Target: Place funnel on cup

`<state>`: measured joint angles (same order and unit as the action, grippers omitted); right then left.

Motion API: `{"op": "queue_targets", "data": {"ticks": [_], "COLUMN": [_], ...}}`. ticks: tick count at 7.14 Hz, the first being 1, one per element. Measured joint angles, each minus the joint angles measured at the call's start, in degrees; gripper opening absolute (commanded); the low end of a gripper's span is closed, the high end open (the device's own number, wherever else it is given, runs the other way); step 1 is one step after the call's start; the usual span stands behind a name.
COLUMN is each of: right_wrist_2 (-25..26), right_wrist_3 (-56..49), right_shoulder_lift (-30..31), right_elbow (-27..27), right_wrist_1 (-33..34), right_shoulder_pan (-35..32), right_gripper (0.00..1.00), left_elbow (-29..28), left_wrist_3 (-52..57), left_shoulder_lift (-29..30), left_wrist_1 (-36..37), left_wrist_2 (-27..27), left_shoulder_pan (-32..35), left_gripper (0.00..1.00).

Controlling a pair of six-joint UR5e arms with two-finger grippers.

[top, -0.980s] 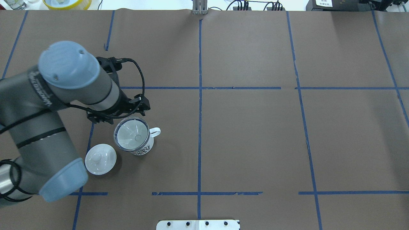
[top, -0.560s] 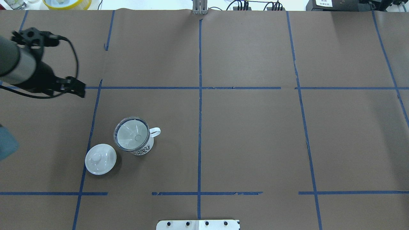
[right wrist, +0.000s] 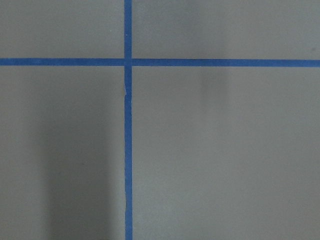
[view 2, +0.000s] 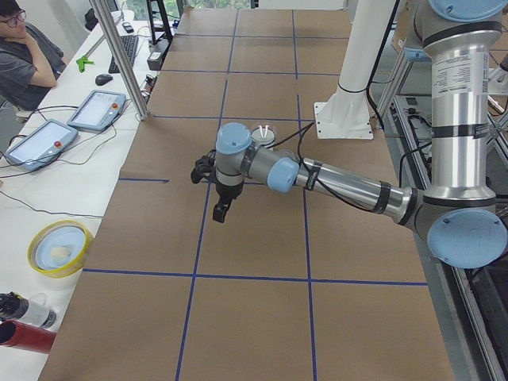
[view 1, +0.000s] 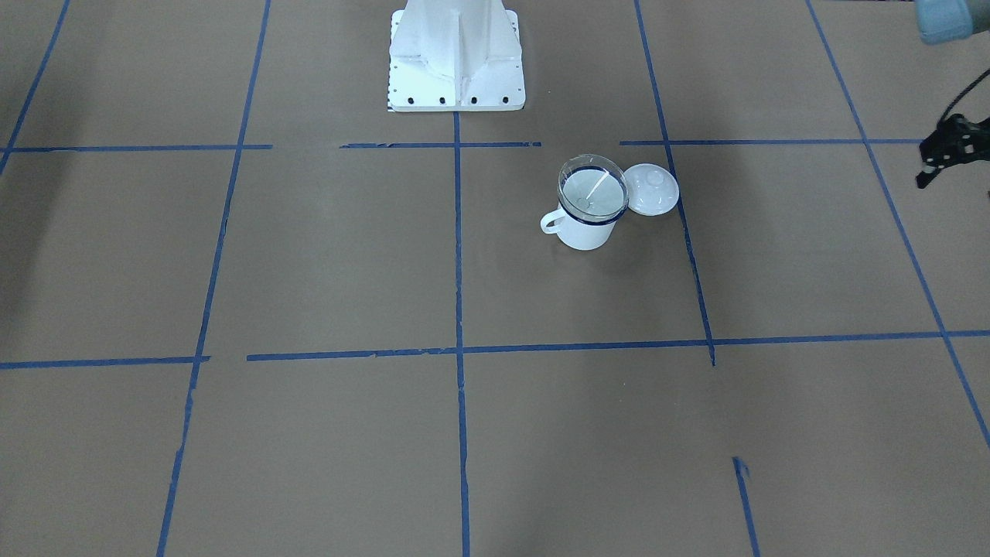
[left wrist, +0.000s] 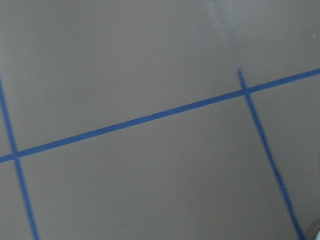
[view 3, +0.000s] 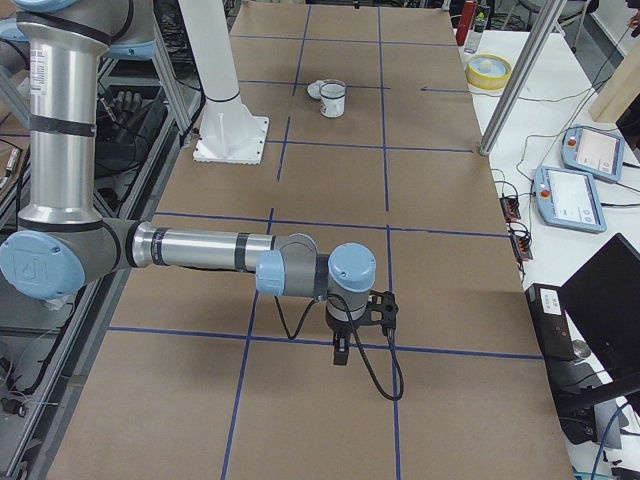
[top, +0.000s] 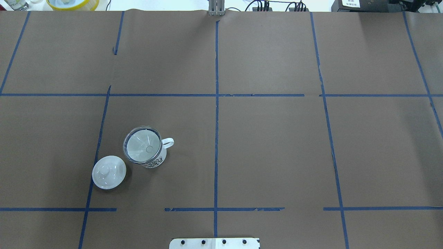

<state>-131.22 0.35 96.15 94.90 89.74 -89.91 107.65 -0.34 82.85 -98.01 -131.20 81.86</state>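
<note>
Nearest the robot, the white base plate [top: 214, 243] is showing at the near edge of the table [top: 277, 145], on its middle line. A little farther out, on the robot's left half, the round white knobbed lid [top: 109, 172] is lying flat, overlapping a blue tape line [top: 90, 193]. Just beyond it and slightly toward the middle, the cup [top: 155, 162] is standing upright with its loop handle pointing toward the table's centre. The funnel [top: 142, 148] is sitting in the cup's mouth, its clear bowl resting on the dark rim and its spout pointing down inside. Nothing is gripping either one. Toward the table's left end, the left gripper [view 2: 221, 213] is hanging above bare table with its fingers pointing down, well apart from the cup; those fingers are spread. At the opposite end the right gripper [view 3: 341, 352] is hanging low over a tape line, and whether its fingers are spread or pressed together cannot be judged. Beyond the far edge, a yellow bowl [top: 72, 3] is sitting on a white surface.
</note>
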Motion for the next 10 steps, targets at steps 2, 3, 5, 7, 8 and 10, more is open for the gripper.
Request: {"op": "queue_targets", "data": {"ticks": [2,3,5,7,8,10], "right_wrist_2": [0.0,0.0,0.0,0.0,0.0,0.0], "right_wrist_3": [0.0,0.0,0.0,0.0,0.0,0.0], "right_shoulder_lift": [0.0,0.0,0.0,0.0,0.0,0.0], "right_elbow": [0.0,0.0,0.0,0.0,0.0,0.0], "right_wrist_1": [0.0,0.0,0.0,0.0,0.0,0.0], "right_shoulder_pan": [0.0,0.0,0.0,0.0,0.0,0.0], "right_gripper": [1.00,1.00,1.00,1.00,1.00,1.00], "left_elbow": [-6.4,-8.0,-8.8,-9.3,-9.3,-8.4], "left_wrist_3": [5.8,6.6,7.0,6.9,6.7,6.8], "left_shoulder_lift": [-2.8,-3.4,-5.1,-5.6,-5.6,-5.5], "left_wrist_1": [0.3,0.3,0.5,0.5,0.4,0.1], "left_wrist_2": [-1.1,-1.2,-1.5,-1.4,-1.3,-1.5], "left_shoulder_pan": [6.3,8.1,10.9,11.4,11.4,11.4], "left_gripper": [1.00,1.00,1.00,1.00,1.00,1.00]}}
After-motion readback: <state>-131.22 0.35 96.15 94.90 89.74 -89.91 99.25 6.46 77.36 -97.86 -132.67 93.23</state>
